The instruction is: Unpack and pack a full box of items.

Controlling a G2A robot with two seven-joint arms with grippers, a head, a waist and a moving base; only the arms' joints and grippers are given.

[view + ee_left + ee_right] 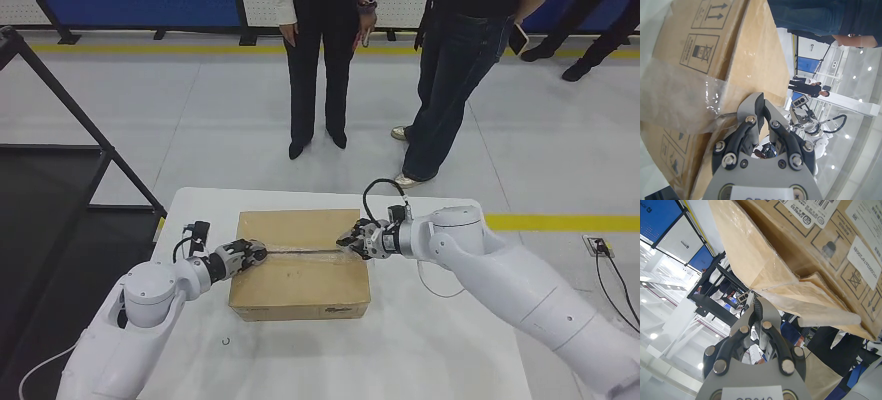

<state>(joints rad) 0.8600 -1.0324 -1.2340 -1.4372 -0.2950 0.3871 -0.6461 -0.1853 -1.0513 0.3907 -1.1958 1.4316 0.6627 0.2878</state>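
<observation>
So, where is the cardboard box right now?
In the top view the cardboard box lies on the white table, between the left gripper at one end and the right gripper at the other.

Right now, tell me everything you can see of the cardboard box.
The cardboard box is brown, low and rectangular, lying flat on the table with its top flaps down. Clear tape runs along the centre seam and over the ends. Handling symbols and white labels mark its sides. The left gripper and right gripper, both shut, sit at the seam's opposite ends.
</observation>
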